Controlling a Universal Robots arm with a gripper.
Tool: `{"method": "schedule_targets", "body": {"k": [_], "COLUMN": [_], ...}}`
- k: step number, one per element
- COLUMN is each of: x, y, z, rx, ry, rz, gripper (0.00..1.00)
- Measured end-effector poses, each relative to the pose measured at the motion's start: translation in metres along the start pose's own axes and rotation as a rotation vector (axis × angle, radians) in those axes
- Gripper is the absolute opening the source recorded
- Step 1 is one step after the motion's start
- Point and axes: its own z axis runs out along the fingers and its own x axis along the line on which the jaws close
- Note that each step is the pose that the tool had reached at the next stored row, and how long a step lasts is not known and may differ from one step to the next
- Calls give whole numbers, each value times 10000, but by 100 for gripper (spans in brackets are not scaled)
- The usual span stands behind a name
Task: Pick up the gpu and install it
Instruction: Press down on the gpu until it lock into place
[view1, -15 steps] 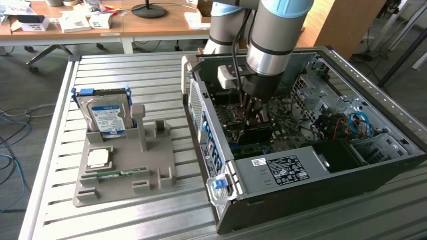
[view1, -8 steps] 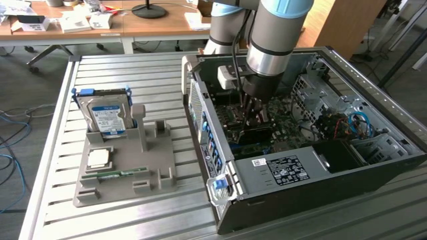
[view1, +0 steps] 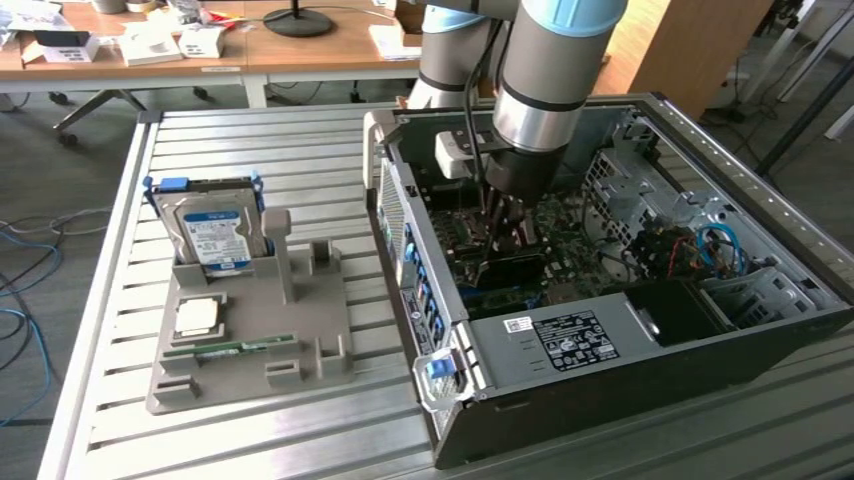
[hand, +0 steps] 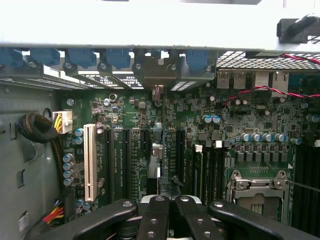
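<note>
On the desk (view1: 120, 300), the holder tray (view1: 247, 340) sits at the exterior view's left of the open computer case (view1: 747, 310). The hard drive (view1: 214, 230) stands in the tray; the claw (view1: 511, 235) reaches inside the case.

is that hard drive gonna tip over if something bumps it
Probably not easily: the hard drive stands on edge in a slot of the grey holder, which should brace its base. Its upper part stands free, so a hard bump might rock it. It looks like a rigid metal-cased block, likely heavy for its size.
</note>
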Motion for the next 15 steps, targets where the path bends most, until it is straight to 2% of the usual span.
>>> {"method": "schedule_targets", "body": {"k": [4,6,11,15], "x": [-2,-1,-2,-3], "y": [-1,-1,-3,-3], "z": [-23,-71,-185,-226], "rx": [10,1,1,1], "ry": [-20,-1,0,-1], "rz": [1,0,1,0], "gripper": [11,11,11,11]}}
